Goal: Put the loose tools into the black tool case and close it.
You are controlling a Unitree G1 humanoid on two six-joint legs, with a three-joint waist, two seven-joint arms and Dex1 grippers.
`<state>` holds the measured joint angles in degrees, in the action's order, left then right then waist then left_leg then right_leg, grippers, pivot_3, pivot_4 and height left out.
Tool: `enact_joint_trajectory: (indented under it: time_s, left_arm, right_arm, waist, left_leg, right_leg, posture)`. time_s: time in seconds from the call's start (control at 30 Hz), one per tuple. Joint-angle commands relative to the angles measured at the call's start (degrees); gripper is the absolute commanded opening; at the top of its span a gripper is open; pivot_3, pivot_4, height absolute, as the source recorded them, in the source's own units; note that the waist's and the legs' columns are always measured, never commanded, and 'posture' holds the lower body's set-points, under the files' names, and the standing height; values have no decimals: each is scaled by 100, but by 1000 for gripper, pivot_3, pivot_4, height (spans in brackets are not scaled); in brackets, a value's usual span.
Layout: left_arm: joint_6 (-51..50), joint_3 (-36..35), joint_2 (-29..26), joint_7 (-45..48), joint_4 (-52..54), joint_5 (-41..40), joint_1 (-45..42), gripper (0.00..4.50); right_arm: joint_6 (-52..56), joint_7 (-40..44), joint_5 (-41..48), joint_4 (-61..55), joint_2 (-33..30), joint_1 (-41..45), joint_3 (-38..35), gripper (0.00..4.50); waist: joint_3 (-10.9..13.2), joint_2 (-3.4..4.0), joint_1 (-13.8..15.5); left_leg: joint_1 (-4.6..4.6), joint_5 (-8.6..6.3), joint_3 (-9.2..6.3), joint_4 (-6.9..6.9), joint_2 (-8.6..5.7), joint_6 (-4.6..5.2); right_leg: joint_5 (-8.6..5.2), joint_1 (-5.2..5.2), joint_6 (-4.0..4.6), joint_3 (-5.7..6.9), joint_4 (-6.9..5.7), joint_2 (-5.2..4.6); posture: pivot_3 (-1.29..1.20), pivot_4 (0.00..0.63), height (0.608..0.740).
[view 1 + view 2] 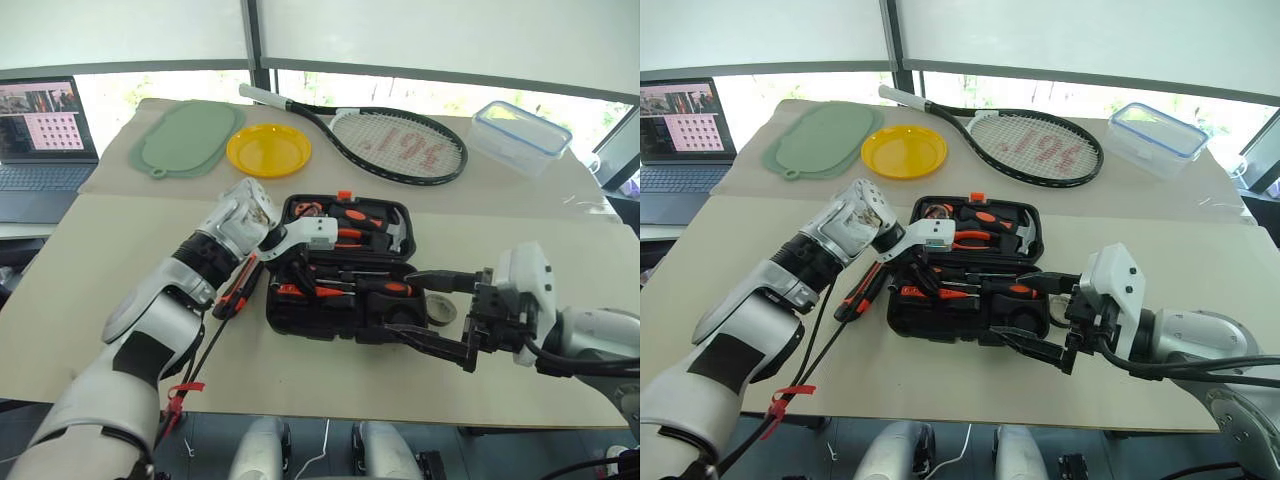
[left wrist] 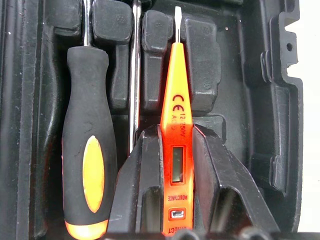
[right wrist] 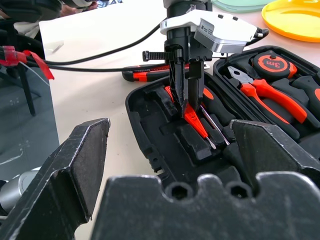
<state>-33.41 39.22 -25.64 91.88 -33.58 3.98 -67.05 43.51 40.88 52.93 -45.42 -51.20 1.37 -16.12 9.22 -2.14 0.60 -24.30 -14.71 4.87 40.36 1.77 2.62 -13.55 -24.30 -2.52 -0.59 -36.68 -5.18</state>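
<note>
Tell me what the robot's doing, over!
Left gripper shut on orange tester screwdriver, over black tool case. Right gripper open. Utility knife, tape roll still outside.

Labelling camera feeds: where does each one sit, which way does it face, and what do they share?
Head stereo pair: on the head, facing forward and down at the table; both arms show.
Left wrist: along the left gripper, shut on the tester screwdriver inside the black tool case.
Right wrist: along the open right gripper, facing the case and left gripper.
Shared: tester screwdriver and case.
</note>
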Motion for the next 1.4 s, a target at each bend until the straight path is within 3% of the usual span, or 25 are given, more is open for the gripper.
enact_joint_trajectory:
  time_s: [0.03,0.13,0.2,0.23,0.33,0.5,0.63,0.73,0.9,1.0,1.13,1.4]
  left_arm:
    - [-109,55,-89,61,185,-119,13,387]
    - [-135,50,-119,61,230,-188,-18,387]
    - [-129,39,-198,61,304,-258,-45,1392]
    - [-130,22,-256,61,356,-303,-66,1568]
    - [-268,-62,-457,61,562,-516,-159,2647]
    - [-483,-156,-1272,62,1397,-1427,-227,2647]
    - [-199,-765,-1594,34,1855,-1730,209,2647]
    - [259,-1519,-1395,-380,2022,-1997,832,1947]
    - [801,-2372,-922,-1039,2153,-2295,1984,170]
    - [1925,-2604,-536,-1570,1922,-2063,2493,79]
    - [2182,-2730,-256,-1697,1742,-2106,2749,79]
    - [2901,-2383,-237,-1688,1036,-1385,2738,79]
  right_arm:
    - [-170,14,-45,-39,9,106,4,4500]
    - [-172,21,-61,-33,23,124,33,4500]
    - [-171,23,-71,-28,29,144,67,4500]
    - [-174,27,-76,-24,30,150,81,4500]
    - [-163,16,-66,-17,34,168,101,4500]
    - [-127,22,-27,-15,11,157,77,4500]
    - [-97,42,-1,-20,-40,134,20,4500]
    - [-85,69,4,-13,-84,124,-18,4500]
    - [-64,107,35,53,-153,132,-60,4500]
    - [-49,129,79,84,-204,145,-79,4500]
    - [-27,156,105,124,-266,157,-42,4500]
    - [43,145,162,167,-280,323,37,4500]
  waist:
    - [0,0,-3]
    - [0,0,-3]
    - [0,0,-8]
    - [0,0,-8]
    - [0,0,1]
    - [0,1,-5]
    - [0,2,4]
    - [-1,3,20]
    - [-1,3,10]
    - [-1,3,11]
    - [-1,2,33]
    - [-1,3,14]
  left_leg:
    - [0,0,0,0,0,0]
    - [-1,0,0,0,0,0]
    - [-2,0,0,0,0,0]
    - [-3,0,1,0,0,0]
    - [-2,0,1,0,1,0]
    - [-4,0,0,1,7,0]
    - [-2,0,1,1,9,0]
    - [3,0,1,5,7,0]
    - [1,0,0,10,8,0]
    - [2,0,0,10,7,0]
    - [3,0,0,11,5,0]
    - [6,0,1,11,3,0]
  right_leg:
    - [0,0,0,0,0,0]
    - [0,-1,0,-1,0,0]
    - [0,-2,0,-1,1,0]
    - [0,-4,0,-2,0,0]
    - [0,-3,0,-2,-1,0]
    - [0,-5,0,-2,-3,-2]
    - [0,-4,0,-3,-4,-3]
    - [-1,4,-3,-1,-4,-8]
    - [0,4,-4,-1,-6,-8]
    - [1,4,-4,-1,-8,-7]
    - [3,8,-5,0,-5,-11]
    - [3,9,-5,-1,-5,-8]
  posture:
    - [0,150,738]
    - [0,150,738]
    - [0,150,738]
    - [0,150,738]
    - [0,150,738]
    - [0,150,738]
    - [0,150,738]
    - [0,150,738]
    - [0,150,738]
    - [0,150,738]
    - [0,150,738]
    - [0,150,738]
